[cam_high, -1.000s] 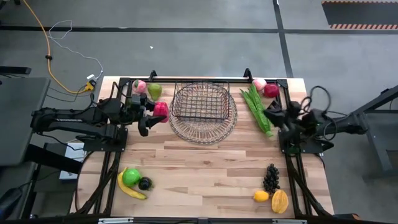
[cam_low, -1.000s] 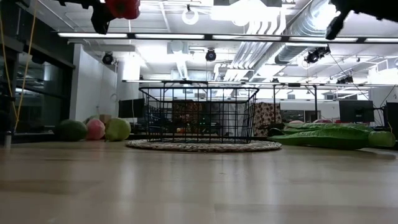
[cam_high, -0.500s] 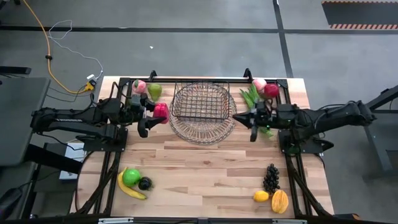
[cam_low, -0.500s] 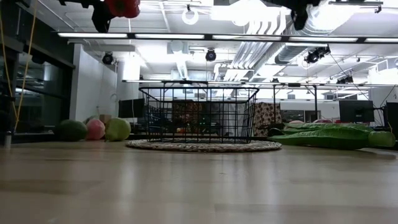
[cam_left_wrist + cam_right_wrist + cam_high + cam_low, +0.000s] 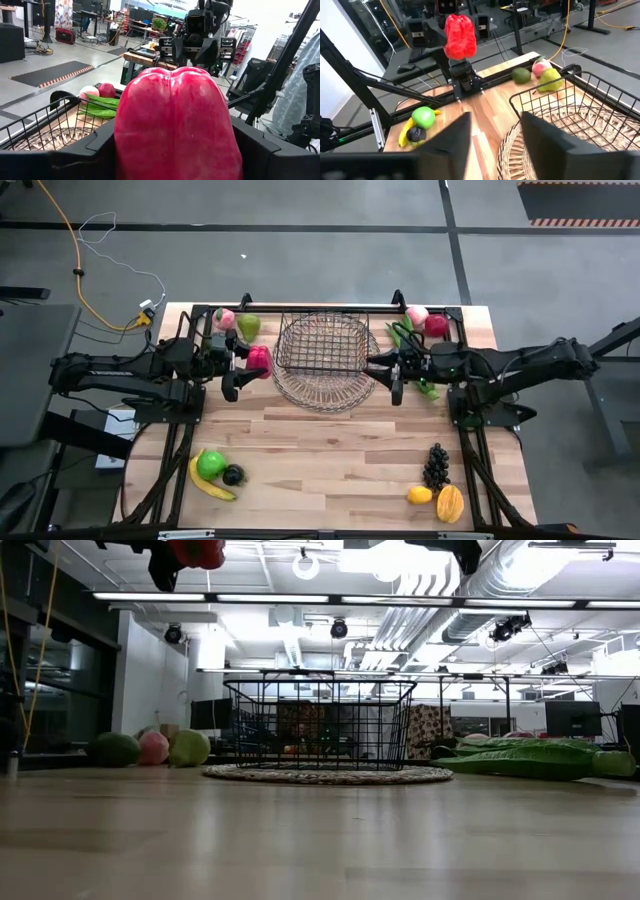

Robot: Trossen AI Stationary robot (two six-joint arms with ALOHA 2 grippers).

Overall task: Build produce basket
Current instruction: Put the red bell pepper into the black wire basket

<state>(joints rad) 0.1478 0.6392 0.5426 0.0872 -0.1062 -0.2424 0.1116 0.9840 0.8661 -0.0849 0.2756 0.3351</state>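
Observation:
My left gripper hangs high over the table just left of the basket, shut on a red, lobed piece of produce; both show at the low view's top. The dark wire basket stands on a pale round woven tray. My right gripper is open, high beside the basket's right side, above the green leafy bunch. In the right wrist view its fingers point across the basket at the red produce. My left gripper pinches the red produce between its two fingers, one on each flank. The fingers come at it level from the table's left. The produce is lifted clear, high above the table, and fills the gap between the fingers.
A peach and green fruit lie at the far left. Banana, green apple and dark plum sit near left. Grapes, lemon and mango lie near right. A peach and red apple sit far right.
My right arm has reached out from the table's right edge toward the basket, moving left over the leafy bunch, and now stands beside the basket's right side. The left gripper and the red produce have kept still.

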